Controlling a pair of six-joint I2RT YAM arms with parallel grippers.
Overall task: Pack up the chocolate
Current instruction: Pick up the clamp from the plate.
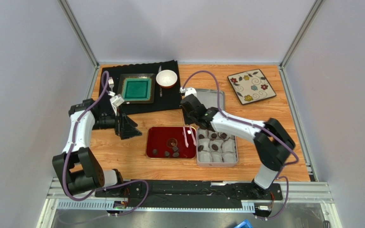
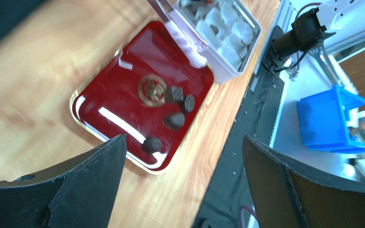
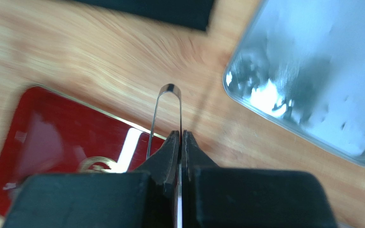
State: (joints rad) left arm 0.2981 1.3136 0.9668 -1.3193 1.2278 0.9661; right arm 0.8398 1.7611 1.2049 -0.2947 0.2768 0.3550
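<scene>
Several small dark chocolates [image 1: 167, 154] lie on the red tray [image 1: 158, 135]; they also show in the left wrist view [image 2: 174, 120]. The grey tin [image 1: 217, 163] to its right holds white paper cups, with a few chocolates [image 1: 213, 136] in its far and middle rows. My right gripper [image 1: 189, 122] is shut on thin metal tongs [image 1: 187, 136] over the tray's far right corner. In the right wrist view the gripper [image 3: 180, 136] pinches the tongs [image 3: 169, 89]. My left gripper [image 1: 127, 127] is open and empty left of the tray; in its own view [image 2: 184, 142] the tray [image 2: 118, 90] lies ahead.
The tin's silver lid [image 1: 214, 99] lies behind the tin. A black mat [image 1: 170, 102] at the back left carries a green square plate [image 1: 137, 89], a white bowl [image 1: 166, 78] and cutlery. A floral plate [image 1: 251, 86] sits at the back right.
</scene>
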